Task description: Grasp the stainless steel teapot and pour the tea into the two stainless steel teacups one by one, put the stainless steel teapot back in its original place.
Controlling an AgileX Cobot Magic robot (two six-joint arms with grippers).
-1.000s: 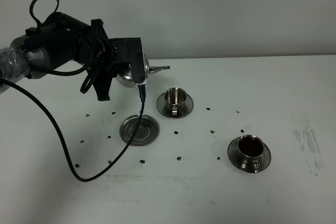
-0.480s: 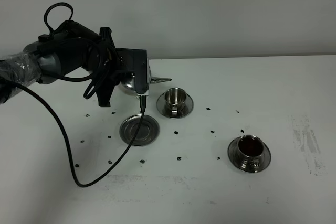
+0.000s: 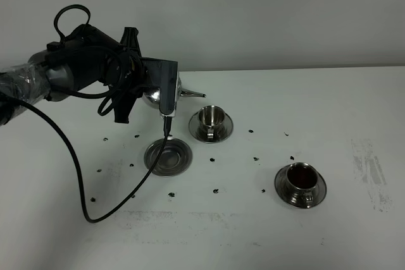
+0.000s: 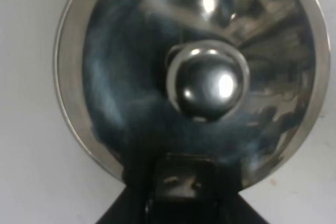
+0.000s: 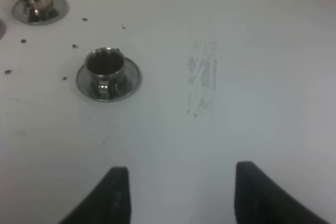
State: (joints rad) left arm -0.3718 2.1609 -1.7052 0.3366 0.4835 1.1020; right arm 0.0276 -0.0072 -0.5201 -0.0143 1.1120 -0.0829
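The stainless steel teapot (image 3: 154, 97) hangs above the table at the back left, its thin spout (image 3: 193, 94) pointing right toward the nearer of the two stainless steel teacups (image 3: 211, 118). My left gripper (image 3: 140, 86) is shut on the teapot's handle side. The left wrist view looks down on the domed lid and its knob (image 4: 207, 85), with my left gripper (image 4: 181, 203) dark beneath it. The other teacup (image 3: 300, 178) holds dark tea. An empty round saucer (image 3: 168, 157) lies in front of the teapot. My right gripper (image 5: 184, 192) stands open over bare table.
Each teacup sits on its own saucer (image 3: 223, 132) (image 3: 319, 191). Small dark specks dot the white table (image 3: 255, 158). A black cable (image 3: 76, 175) loops from the left arm down to the table. A scuffed patch (image 5: 202, 74) marks the right side.
My left arm has shifted slightly right and down with the teapot, and the spout now sits lower, beside the back teacup. The cups and saucers have not moved.
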